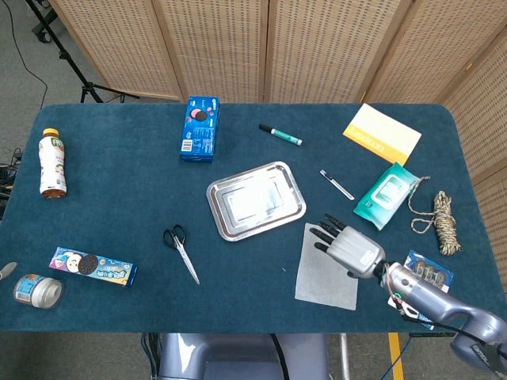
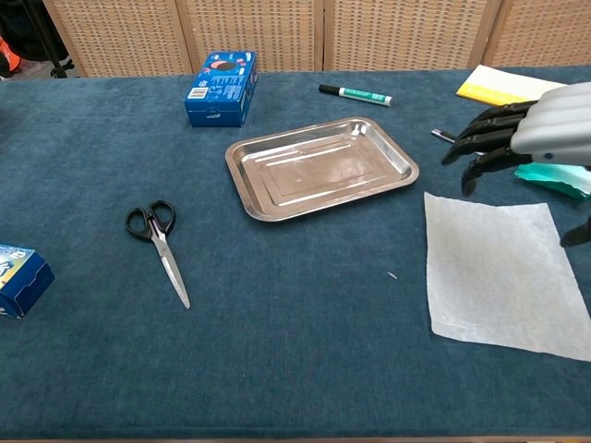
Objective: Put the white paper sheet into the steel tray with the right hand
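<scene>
Head view | right hand (image 1: pixel 352 252) fingers (image 1: pixel 326 233) spread, holding nothing, above paper sheet (image 1: pixel 323 273) | tray (image 1: pixel 256 200) at 10 o'clock from sheet

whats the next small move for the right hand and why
Probably lower the right hand onto the white paper sheet and pinch an edge. The hand hovers open above the sheet, which lies flat on the cloth, apart from the empty steel tray to its left.

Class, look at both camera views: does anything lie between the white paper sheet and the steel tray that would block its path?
Nothing visible does. Only bare table cloth separates the white paper sheet from the steel tray, and the right robot hand hovers above the sheet's far edge.
</scene>
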`<state>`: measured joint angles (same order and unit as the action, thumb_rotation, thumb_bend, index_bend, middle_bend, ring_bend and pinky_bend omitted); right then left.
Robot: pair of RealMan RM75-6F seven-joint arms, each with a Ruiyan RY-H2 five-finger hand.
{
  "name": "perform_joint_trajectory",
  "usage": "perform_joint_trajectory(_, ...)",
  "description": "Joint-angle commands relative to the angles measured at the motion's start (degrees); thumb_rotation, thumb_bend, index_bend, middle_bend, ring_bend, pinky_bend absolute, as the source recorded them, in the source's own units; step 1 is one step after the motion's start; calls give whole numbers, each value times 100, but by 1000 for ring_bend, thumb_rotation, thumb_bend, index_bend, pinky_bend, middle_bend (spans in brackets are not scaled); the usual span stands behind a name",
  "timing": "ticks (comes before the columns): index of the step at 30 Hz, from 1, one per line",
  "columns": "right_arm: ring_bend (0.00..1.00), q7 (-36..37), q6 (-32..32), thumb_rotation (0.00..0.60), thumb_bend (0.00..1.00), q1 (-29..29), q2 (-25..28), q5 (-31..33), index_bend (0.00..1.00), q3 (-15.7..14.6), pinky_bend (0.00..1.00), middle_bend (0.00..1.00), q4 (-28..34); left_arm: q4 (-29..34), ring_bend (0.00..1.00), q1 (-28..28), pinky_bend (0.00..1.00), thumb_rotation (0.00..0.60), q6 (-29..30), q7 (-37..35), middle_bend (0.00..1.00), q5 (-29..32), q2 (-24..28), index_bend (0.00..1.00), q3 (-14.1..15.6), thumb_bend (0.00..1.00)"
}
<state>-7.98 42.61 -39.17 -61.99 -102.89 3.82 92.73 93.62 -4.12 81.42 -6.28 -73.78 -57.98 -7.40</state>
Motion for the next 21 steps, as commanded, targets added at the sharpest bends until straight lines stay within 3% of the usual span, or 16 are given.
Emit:
perform_joint_trajectory(1,0,-215,-456,600,156,-308,-323,405,253,122,0,117,-50,0,0,-12,0,600,-18,20,0,18,-6,0,-5,0)
perform_joint_trajectory(11,0,-933,-998,600,208,-699,-941,1230,253,257,0,130,-302,1,0,-18,0,600,-36,26,0,37,-8,0,-12,0)
perform_joint_trajectory(21,0,-1491,-1040,600,208,-829,-1264,1838,253,165,0,132,-468,10,0,-4,0,600,-41,-66,0,23,21,0,-13,0)
